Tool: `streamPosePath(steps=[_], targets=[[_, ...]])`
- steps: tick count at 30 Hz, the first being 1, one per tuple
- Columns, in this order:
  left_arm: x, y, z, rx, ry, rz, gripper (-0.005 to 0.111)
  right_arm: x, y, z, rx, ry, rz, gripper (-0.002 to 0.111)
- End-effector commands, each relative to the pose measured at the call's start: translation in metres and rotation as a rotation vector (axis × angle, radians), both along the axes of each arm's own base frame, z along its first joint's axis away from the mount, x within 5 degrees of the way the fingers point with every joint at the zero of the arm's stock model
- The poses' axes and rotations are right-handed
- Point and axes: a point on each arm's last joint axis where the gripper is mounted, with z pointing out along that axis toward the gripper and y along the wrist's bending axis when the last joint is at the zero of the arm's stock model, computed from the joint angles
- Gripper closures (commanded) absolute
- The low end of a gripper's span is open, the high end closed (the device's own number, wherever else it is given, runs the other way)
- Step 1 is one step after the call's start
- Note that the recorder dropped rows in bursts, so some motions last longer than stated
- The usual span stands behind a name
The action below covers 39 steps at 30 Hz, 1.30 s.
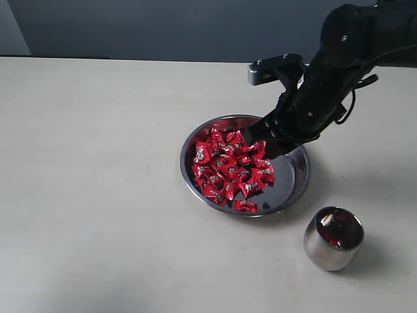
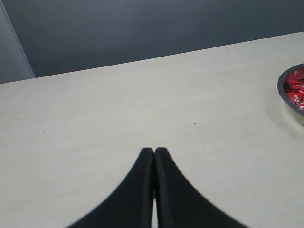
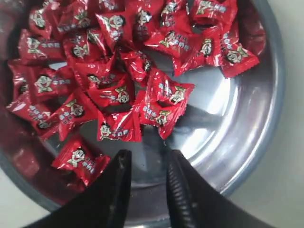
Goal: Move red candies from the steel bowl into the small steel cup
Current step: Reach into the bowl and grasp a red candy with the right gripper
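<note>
The steel bowl (image 1: 296,176) sits mid-table with a heap of red candies (image 1: 228,169) on its left half. My right gripper (image 1: 260,145) hangs low over the bowl's far right part, at the edge of the heap. In the right wrist view the right gripper (image 3: 148,159) stands open over bare bowl bottom (image 3: 228,109), nothing between its fingers, red candies (image 3: 118,95) just ahead of the tips. The small steel cup (image 1: 333,238) stands upright right of and nearer than the bowl, red showing inside. My left gripper (image 2: 154,151) is shut and empty above bare table.
The pale table (image 1: 91,195) spreads wide to the left of the bowl. In the left wrist view only the steel bowl's rim (image 2: 281,92) and a few red candies (image 2: 295,88) show at the frame's edge. A dark wall (image 1: 163,26) runs behind the table.
</note>
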Motion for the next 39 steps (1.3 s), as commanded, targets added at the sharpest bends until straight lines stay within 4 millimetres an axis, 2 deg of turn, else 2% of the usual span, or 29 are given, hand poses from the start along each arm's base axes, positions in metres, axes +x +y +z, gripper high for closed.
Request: streamPosePath(steps=[1, 8, 13, 19, 32, 39], targets=[[0.0, 0.0, 0.001, -0.004, -0.01, -0.008, 0.106, 0.013, 0.005, -0.024, -0.042, 0.063, 0.026, 0.081], [0.0, 0.0, 0.001, -0.004, -0.01, -0.008, 0.106, 0.02, 0.01, -0.045, -0.058, 0.145, 0.043, 0.081], [0.0, 0.0, 0.001, -0.004, -0.01, -0.008, 0.106, 0.018, 0.016, -0.045, 0.008, 0.175, 0.062, 0.081], [0.0, 0.0, 0.001, -0.004, -0.01, -0.008, 0.106, 0.013, 0.026, -0.044, 0.041, 0.183, 0.107, 0.07], [0.0, 0.0, 0.001, -0.004, -0.01, -0.008, 0.106, 0.011, 0.03, -0.045, 0.01, 0.158, 0.141, 0.07], [0.0, 0.0, 0.001, -0.004, -0.01, -0.008, 0.106, 0.011, 0.031, -0.06, -0.006, 0.202, 0.141, 0.07]])
